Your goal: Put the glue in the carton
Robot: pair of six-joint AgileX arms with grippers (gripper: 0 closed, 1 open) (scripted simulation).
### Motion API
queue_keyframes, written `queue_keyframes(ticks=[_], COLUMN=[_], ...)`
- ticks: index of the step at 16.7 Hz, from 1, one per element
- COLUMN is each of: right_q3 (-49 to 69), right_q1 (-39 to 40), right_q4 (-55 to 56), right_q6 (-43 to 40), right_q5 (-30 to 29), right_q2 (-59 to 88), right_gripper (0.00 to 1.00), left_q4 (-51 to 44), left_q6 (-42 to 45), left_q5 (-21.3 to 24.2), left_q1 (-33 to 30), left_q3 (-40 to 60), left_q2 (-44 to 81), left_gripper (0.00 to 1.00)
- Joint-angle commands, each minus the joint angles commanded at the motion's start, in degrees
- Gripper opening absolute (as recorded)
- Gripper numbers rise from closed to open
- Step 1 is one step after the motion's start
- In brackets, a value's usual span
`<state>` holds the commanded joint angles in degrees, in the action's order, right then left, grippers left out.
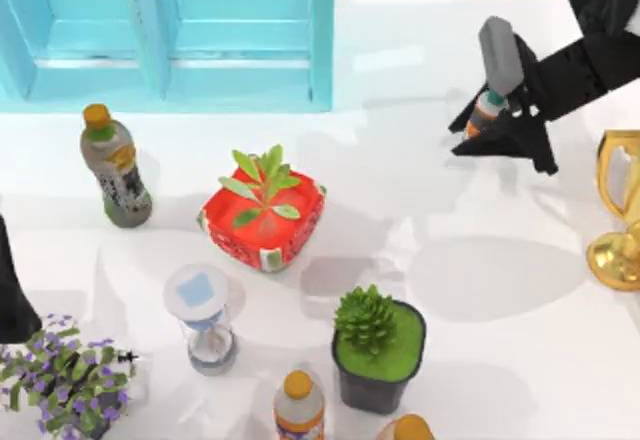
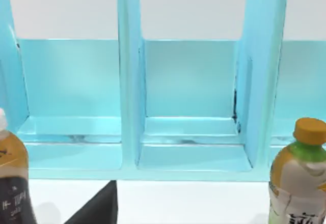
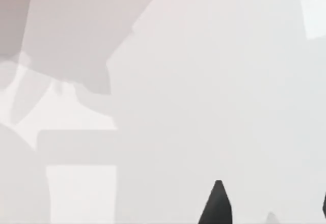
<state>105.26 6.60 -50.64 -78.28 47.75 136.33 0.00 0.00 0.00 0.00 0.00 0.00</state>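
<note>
Red and glossy, the square carton [image 1: 264, 218] sits near the table's middle with a leafy green sprig standing in it. Well apart from it, toward the top view's upper right, the right gripper [image 1: 487, 120] has its black fingers closed around the glue [image 1: 488, 108], a small white bottle with an orange label. The left arm [image 1: 14, 290] rests parked at the left edge.

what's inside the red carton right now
A green leafy plant stands in the red carton. Its leaves cover the bottom, so nothing else can be confirmed there. The small white glue bottle is apart, at the right tool.
</note>
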Motion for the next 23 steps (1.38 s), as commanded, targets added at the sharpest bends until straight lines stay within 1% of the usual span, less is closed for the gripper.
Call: queue_keyframes(ticks=[3,6,11,13,15,18,20,23], right_q3=[3.0,5.5,5.5,5.3,4.6,0.8,-4.6,-16.3], right_q1=[-0.1,-0.3,-0.3,-2.1,-5.8,-13.5,-19.2,-27.6], right_q4=[-5.8,-9.0,-8.9,-7.7,-4.8,1.2,5.0,9.0], right_q6=[0.0,0.2,0.3,2.2,6.3,15.7,22.3,31.4], right_q5=[0.0,0.2,0.1,-0.7,-2.9,-8.2,-12.8,-19.6], right_q2=[-2.0,-4.1,-3.9,-5.0,-7.9,-15.4,-21.9,-32.5], right_gripper=[0.0,0.0,0.0,0.0,0.0,0.0,0.0,0.0], left_q4=[0.0,0.0,0.0,0.0,0.0,0.0,0.0,0.0], left_q6=[0.0,0.0,0.0,0.0,0.0,0.0,0.0,0.0], left_q5=[0.0,0.0,0.0,0.0,0.0,0.0,0.0,0.0], left_q1=[0.0,0.0,0.0,0.0,0.0,0.0,0.0,0.0], left_q3=[0.0,0.0,0.0,0.0,0.0,0.0,0.0,0.0], left_q2=[0.0,0.0,0.0,0.0,0.0,0.0,0.0,0.0], left_gripper=[1.0,1.0,1.0,1.0,1.0,1.0,1.0,1.0])
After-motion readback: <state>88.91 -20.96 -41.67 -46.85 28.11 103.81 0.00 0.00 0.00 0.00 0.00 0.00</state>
